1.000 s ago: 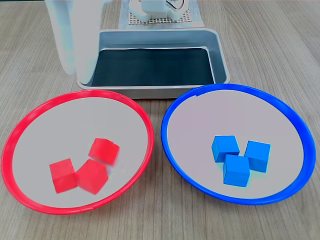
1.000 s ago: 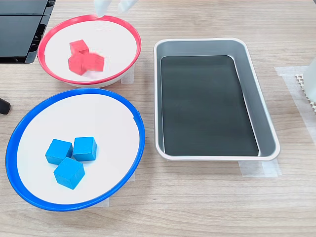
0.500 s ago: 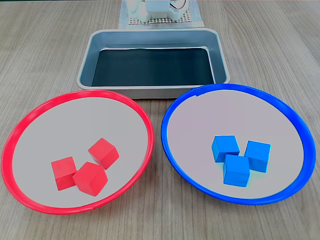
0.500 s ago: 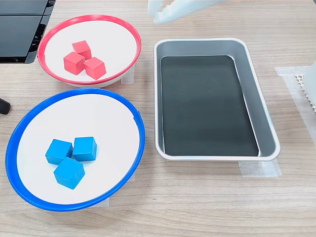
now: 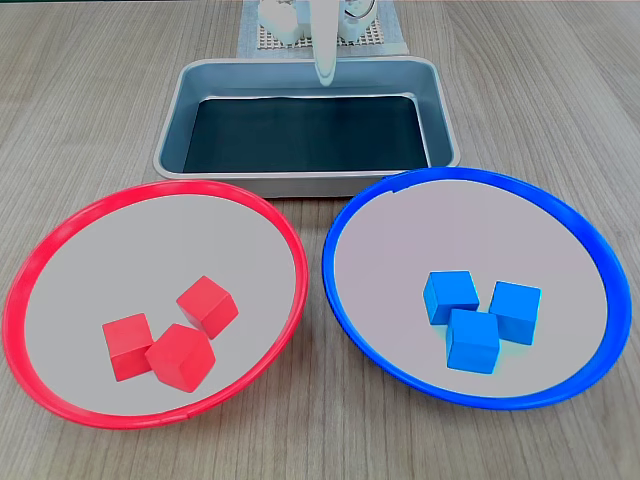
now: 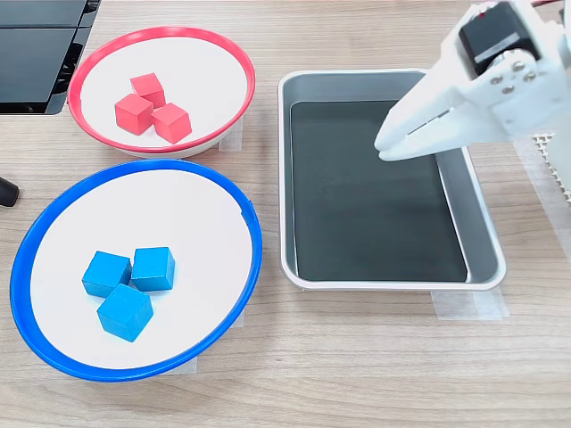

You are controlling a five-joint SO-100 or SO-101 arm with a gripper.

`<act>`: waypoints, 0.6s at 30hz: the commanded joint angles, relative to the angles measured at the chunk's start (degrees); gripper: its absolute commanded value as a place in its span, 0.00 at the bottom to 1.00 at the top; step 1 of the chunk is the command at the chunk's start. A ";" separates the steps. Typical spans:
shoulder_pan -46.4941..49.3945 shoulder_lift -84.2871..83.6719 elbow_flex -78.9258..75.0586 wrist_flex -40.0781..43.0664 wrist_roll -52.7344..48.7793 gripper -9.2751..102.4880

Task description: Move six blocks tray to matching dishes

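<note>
Two white fingers of the gripper (image 6: 385,150) lie pressed together, holding nothing, above the tray (image 6: 477,227) — its dark floor bare. Beside the tray, the red-rimmed dish (image 6: 234,62) holds three red blocks (image 6: 134,113); the blue-rimmed dish (image 6: 243,281) holds three blue blocks (image 6: 125,311) — each trio clustered, touching.

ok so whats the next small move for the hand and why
Probably just pull back to rest and stop. The tray has no blocks on its dark floor, three red blocks sit in the red dish, three blue blocks in the blue dish, and the hand carries nothing.
</note>
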 commanded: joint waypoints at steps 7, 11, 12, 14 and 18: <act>2.29 5.36 3.25 1.14 -0.97 0.08; 2.55 5.36 3.25 1.05 -0.70 0.08; 2.55 5.36 3.25 1.05 -0.62 0.08; 2.99 5.36 3.25 1.05 -0.09 0.08; 3.52 5.36 3.25 0.97 0.35 0.08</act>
